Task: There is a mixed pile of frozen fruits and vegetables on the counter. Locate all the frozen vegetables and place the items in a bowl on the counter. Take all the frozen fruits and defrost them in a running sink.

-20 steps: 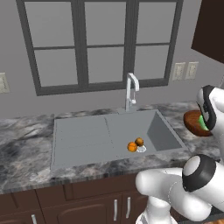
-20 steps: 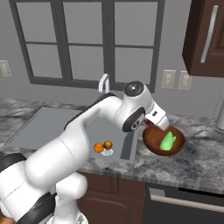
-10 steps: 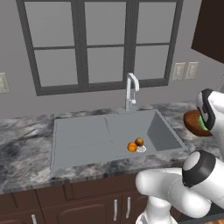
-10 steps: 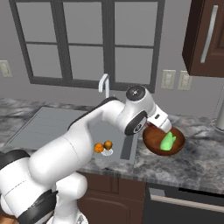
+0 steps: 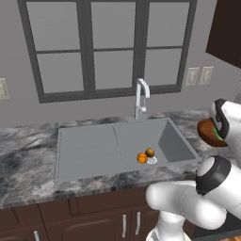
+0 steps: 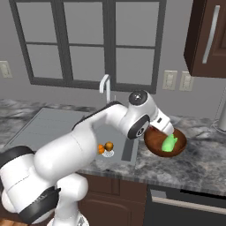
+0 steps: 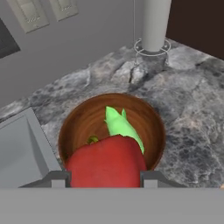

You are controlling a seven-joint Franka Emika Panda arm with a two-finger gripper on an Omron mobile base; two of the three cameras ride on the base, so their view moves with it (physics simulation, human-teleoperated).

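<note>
Pincer (image 7: 105,175) grasps the red bell pepper (image 7: 107,162) directly above the wooden bowl (image 7: 81,118), which holds the green pointed piece (image 7: 120,124) on the worktop (image 7: 188,105). Farther left, two orange balls (image 5: 146,156) lie beside the sink (image 5: 94,146) drain.

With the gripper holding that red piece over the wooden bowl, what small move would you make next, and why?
Probably open the gripper and let the red bell pepper drop. It hangs right over the bowl, where the green pointed piece already lies, and both orange balls sit by the drain in the sink.
</note>
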